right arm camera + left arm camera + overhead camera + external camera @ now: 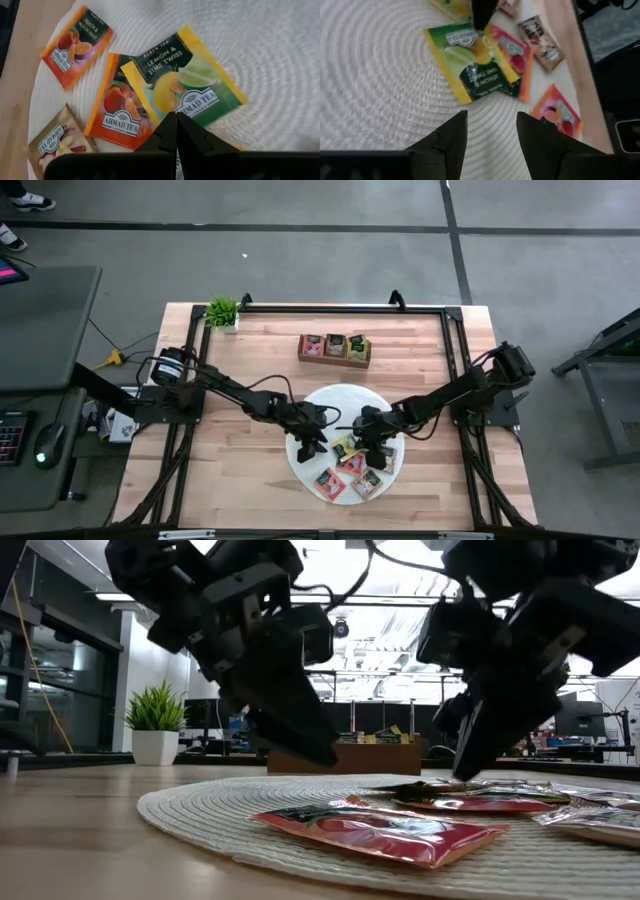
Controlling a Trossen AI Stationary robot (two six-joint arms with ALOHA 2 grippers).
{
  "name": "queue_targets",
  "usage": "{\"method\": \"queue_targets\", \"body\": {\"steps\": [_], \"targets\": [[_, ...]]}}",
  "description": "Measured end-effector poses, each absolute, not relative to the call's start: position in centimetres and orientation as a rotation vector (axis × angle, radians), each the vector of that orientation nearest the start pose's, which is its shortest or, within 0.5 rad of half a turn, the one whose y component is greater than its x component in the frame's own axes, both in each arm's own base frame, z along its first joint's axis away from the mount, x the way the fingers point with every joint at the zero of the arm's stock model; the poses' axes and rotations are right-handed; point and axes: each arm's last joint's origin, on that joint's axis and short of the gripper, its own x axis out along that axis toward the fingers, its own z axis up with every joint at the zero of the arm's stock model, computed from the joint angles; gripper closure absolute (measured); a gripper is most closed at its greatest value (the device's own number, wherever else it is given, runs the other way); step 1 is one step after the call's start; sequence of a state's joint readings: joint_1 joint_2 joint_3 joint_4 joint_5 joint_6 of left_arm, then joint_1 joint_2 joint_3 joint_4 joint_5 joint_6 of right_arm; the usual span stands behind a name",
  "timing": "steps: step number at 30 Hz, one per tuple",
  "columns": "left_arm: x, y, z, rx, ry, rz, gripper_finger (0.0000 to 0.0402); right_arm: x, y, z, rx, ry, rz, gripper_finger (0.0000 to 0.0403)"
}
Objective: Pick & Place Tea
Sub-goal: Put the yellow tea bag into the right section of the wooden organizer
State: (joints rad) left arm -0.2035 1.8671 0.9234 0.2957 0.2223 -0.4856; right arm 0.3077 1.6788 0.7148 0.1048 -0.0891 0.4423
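Several flat tea packets lie on the round white woven mat (345, 402). A green-and-yellow packet (185, 75) is held partly over an orange-red one (117, 112), with an orange packet (75, 42) and a brown one (57, 142) beside them. My right gripper (176, 125) is shut, its tips down at the green-and-yellow packet (470, 65). My left gripper (492, 132) stands open low over bare mat, a short way from that packet, with nothing between its fingers. In the low view a red packet (385, 830) lies flat at the mat's near side. My right gripper holds the green-and-yellow packet's logo end (195, 110) in its shut fingertips, close to its edge. The fingers slant down from above on the table's right side. The packet is held just above the mat, half over the orange-red packet.
A brown wooden tray (335, 360) holding tea packets stands at the far middle of the table. A small potted plant (224, 311) sits at the far left corner. A black frame (455, 360) runs along the table's far and right sides.
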Motion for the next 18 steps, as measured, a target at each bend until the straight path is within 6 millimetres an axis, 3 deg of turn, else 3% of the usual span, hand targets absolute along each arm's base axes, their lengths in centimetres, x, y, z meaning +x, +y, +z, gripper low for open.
{"method": "queue_targets", "body": {"steps": [8, 18], "targets": [[35.9, -8.0, 13.1, -0.519, 0.738, -0.228, 0.0234, 29.2, 9.6, 10.5, 0.417, 0.961, 0.150, 0.0403], [35.9, -8.1, 13.0, -0.651, 0.766, -0.177, 0.0234, 29.9, 8.4, 10.3, 0.487, 0.922, 0.062, 0.0403]]}}
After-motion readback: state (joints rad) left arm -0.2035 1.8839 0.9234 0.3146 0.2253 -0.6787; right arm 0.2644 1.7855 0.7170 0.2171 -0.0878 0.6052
